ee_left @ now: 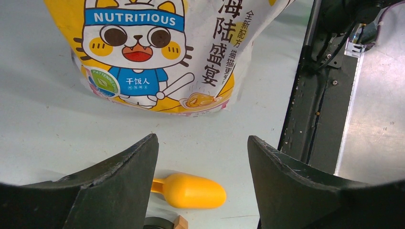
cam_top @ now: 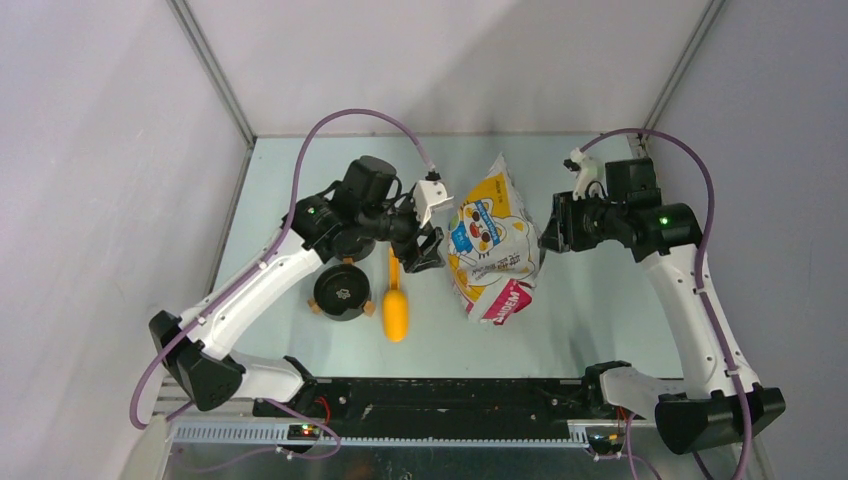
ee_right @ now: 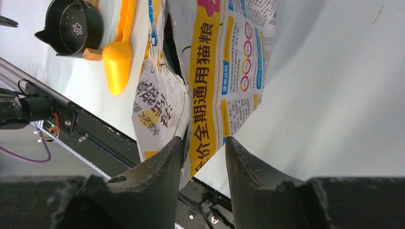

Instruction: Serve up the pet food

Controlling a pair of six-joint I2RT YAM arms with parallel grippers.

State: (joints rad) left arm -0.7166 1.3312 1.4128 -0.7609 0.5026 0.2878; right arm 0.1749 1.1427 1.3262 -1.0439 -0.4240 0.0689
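Observation:
The white, yellow and pink bag with a cartoon cat sits mid-table; its printed front shows at the top of the left wrist view. No pet food shows in any view. My right gripper is at the bag's right edge. In the right wrist view the bag's side shows at the fingertips, and my right gripper is part open. My left gripper hangs open and empty just left of the bag. Below it the orange scoop lies bowl-down on the table, seen between the fingers.
A black bowl on small wooden feet sits left of the scoop, also seen in the right wrist view. A black rail runs along the near table edge. White walls close in the back and both sides.

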